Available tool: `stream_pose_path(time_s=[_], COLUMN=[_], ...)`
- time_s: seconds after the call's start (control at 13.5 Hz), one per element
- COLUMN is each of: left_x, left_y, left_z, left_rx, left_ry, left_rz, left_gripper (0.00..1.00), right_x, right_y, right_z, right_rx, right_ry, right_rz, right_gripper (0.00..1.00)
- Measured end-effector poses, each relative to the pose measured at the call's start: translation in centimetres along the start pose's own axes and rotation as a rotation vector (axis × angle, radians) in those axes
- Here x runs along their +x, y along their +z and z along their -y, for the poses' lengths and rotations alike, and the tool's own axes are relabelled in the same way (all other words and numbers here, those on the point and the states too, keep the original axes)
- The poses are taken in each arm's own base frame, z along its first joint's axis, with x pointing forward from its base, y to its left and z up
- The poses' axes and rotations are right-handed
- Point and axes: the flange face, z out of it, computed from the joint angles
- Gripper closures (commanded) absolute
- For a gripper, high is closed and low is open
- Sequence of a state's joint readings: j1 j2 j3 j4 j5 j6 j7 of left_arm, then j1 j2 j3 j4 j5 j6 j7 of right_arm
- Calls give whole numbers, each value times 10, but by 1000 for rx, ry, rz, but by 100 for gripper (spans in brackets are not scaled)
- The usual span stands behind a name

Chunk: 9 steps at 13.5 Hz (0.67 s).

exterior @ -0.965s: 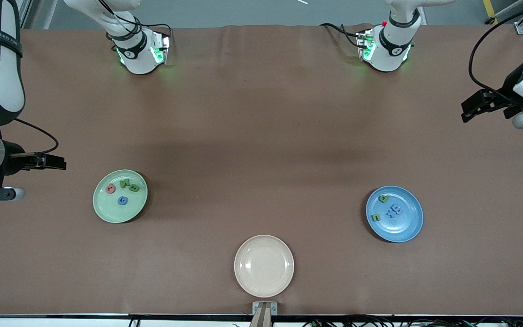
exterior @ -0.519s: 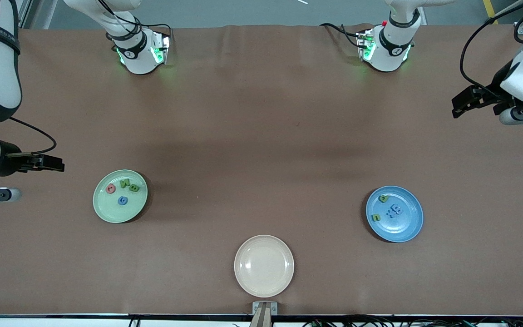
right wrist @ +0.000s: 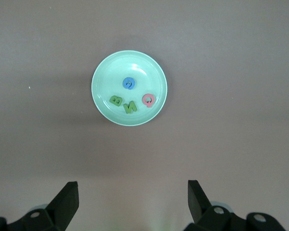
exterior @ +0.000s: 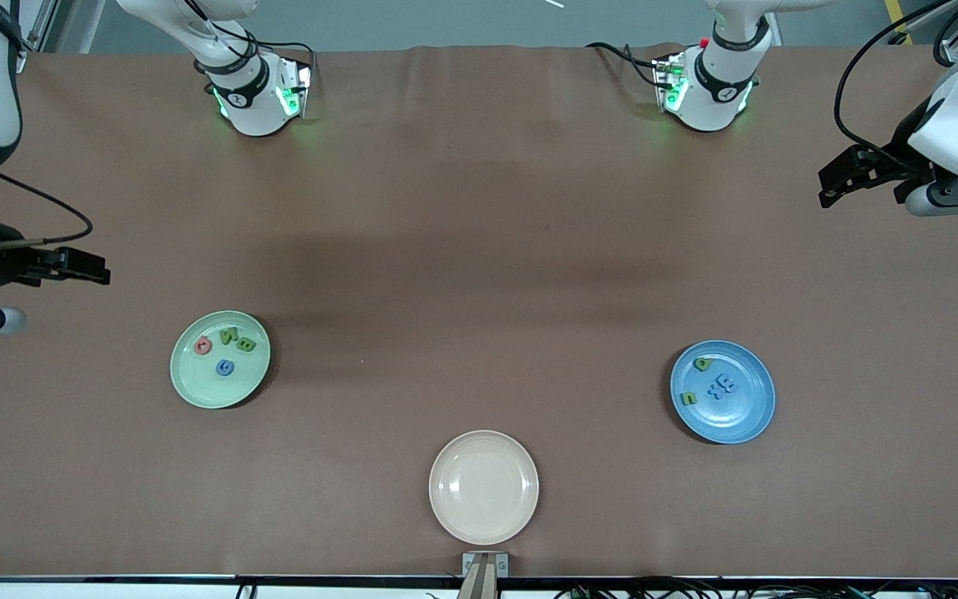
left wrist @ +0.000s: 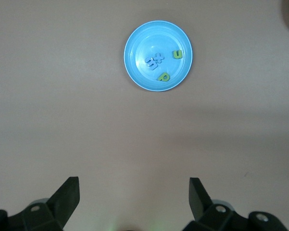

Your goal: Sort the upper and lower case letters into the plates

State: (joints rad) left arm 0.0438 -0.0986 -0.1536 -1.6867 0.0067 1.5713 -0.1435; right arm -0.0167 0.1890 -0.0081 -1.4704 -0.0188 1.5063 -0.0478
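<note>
The pale green plate (exterior: 196, 389) holds the pink Q (exterior: 203, 344), green N (exterior: 229, 336), green B (exterior: 246, 344) and blue G (exterior: 224, 367). The blue plate (exterior: 747, 416) holds the green p (exterior: 703, 363), green u (exterior: 688, 398) and the blue x and m (exterior: 724, 386) close together. My right gripper (exterior: 103, 273) is open and empty, up in the air at the right arm's end of the table; its wrist view (right wrist: 132, 187) shows the green plate (right wrist: 108, 72). My left gripper (exterior: 822, 190) is open and empty at the left arm's end; its wrist view (left wrist: 133, 185) shows the blue plate (left wrist: 143, 38).
A beige plate (exterior: 483, 466) with nothing in it lies near the table's front edge, between the two other plates. Both arm bases (exterior: 250, 96) (exterior: 708, 87) stand at the table's back edge. Brown cloth covers the table.
Both grippers have drawn a little farther away from their plates, up the front view. Plates and letters have not moved.
</note>
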Motion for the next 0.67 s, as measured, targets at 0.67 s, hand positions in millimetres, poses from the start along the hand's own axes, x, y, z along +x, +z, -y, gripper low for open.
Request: stream_pose_path(time_s=[0.67], left_x=[-4], left_y=[-7], left_z=[-1], left_rx=[1], left_ry=[2], left_rz=[-13], left_gripper=[0], right_x=[-59], right_y=[-28], right_z=[19], right_rx=[-4], right_ry=[-30], right_rz=[-47], right_gripper=[0])
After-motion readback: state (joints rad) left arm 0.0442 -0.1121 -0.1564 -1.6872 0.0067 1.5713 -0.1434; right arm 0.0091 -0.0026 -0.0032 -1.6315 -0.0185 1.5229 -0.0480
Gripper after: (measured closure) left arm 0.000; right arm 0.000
